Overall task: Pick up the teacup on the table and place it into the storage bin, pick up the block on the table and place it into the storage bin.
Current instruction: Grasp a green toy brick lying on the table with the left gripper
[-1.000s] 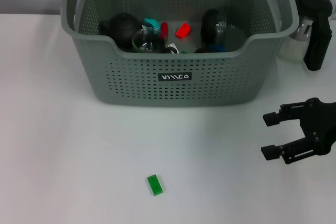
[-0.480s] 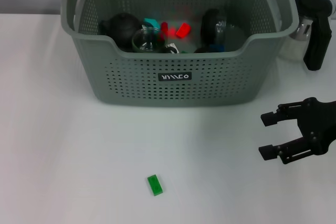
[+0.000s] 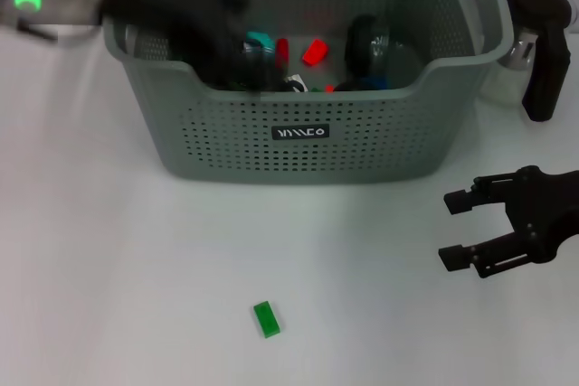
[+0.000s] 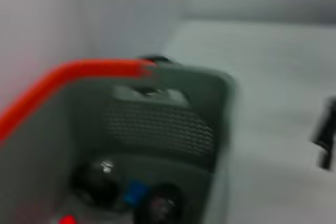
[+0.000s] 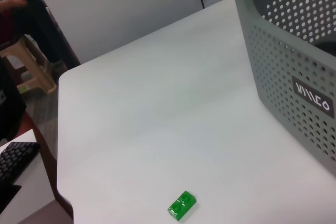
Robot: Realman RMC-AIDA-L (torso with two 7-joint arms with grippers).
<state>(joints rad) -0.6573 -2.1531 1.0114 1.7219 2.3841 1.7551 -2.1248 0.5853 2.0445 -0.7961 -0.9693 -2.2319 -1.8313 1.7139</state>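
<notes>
A small green block (image 3: 266, 319) (image 5: 181, 204) lies on the white table, near its front edge and well in front of the storage bin (image 3: 308, 146) (image 5: 294, 72) (image 4: 173, 124). My left arm reaches in blurred from the upper left. Its gripper (image 3: 231, 56) is a dark smear over the bin's left inside. The teacup is mostly hidden; the smear covers that part of the bin. My right gripper (image 3: 457, 228) hovers open and empty over the table, to the right of the block and in front of the bin's right corner.
Inside the bin lie red (image 3: 315, 51) and teal (image 3: 260, 41) pieces and a dark round object (image 3: 366, 42). A black-and-silver jug (image 3: 538, 42) stands at the back right. The right wrist view shows the table's edge (image 5: 60, 129) and a stool (image 5: 31, 66) beyond it.
My left arm has swung into view from the upper left and now covers the bin's left inside. My right gripper has drifted slightly left. The block has not moved.
</notes>
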